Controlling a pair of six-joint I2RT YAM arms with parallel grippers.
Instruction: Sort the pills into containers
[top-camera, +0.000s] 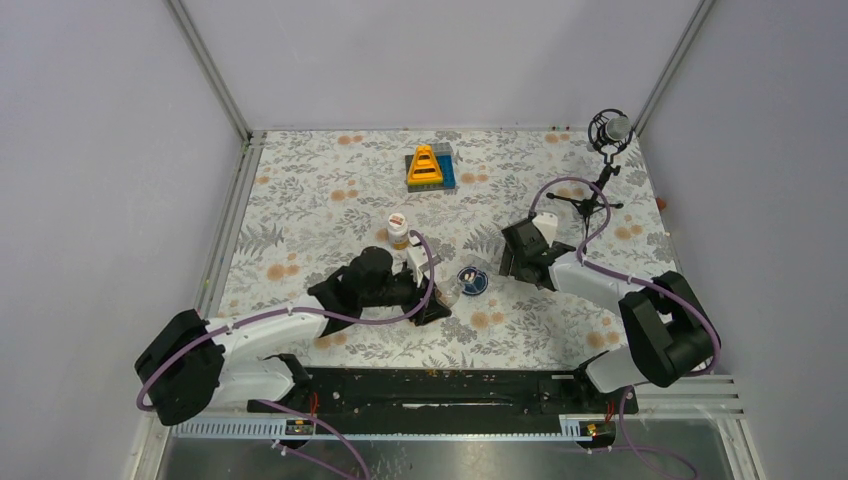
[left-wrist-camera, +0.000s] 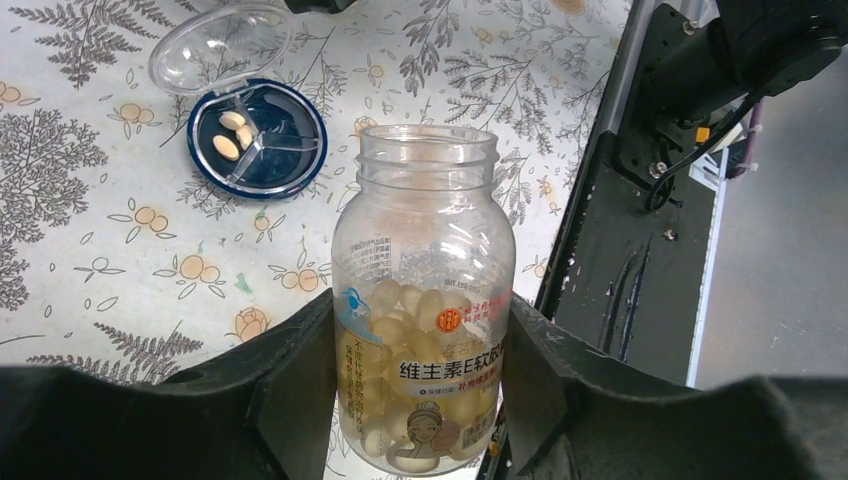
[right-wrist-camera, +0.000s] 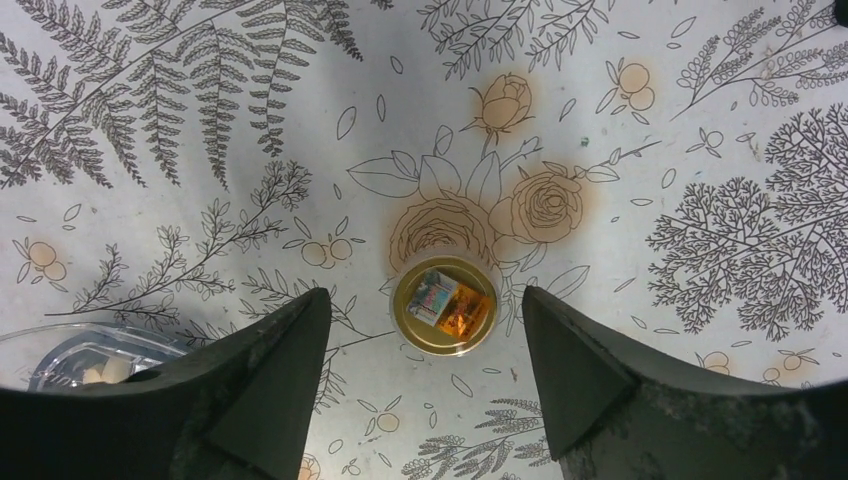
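Sorting looks barely begun: your left gripper (left-wrist-camera: 422, 340) clamps the uncapped bottle (left-wrist-camera: 423, 230), packed with pills (left-wrist-camera: 400, 305); three lie in one compartment of the blue dish (left-wrist-camera: 258, 190) just beyond; your right gripper (right-wrist-camera: 425, 300) gapes wide over the gold cap (right-wrist-camera: 444, 304), touching nothing

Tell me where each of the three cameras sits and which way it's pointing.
Top external: above and behind the arms, looking down on the floral table; both arms show whole.
Left wrist: on the left arm, looking past the left jaws, shut on the open pill bottle, toward the blue dish.
Right wrist: on the right arm, facing down at the gold cap lying between the open right jaws.
Shared: top and left wrist views both show the blue dish.
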